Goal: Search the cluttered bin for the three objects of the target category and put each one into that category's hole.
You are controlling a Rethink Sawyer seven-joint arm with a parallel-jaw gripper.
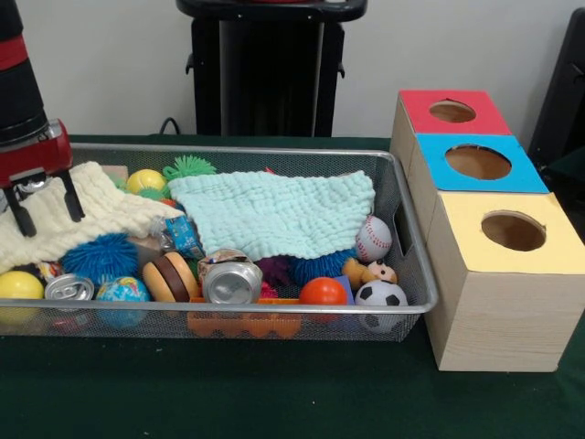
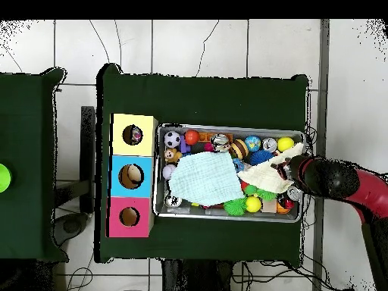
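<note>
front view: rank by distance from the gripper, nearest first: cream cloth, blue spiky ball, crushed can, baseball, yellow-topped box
1. Cream cloth: directly at the gripper, far left of the bin.
2. Blue spiky ball: just below the cloth, left side.
3. Crushed can: bin's middle, near the front wall.
4. Baseball: right end of the bin.
5. Yellow-topped box: outside the bin, far right.

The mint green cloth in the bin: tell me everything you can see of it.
The mint green cloth is a soft, waffle-textured fabric, spread mostly flat and a little rumpled over the middle of the wire mesh bin. It covers whatever lies beneath. Its near edge rests on toys, among them a crushed can, and its right corner lies by the baseball. A green spiky ball sits at its far left corner. The hand is away from it, at the cream cloth.
</note>
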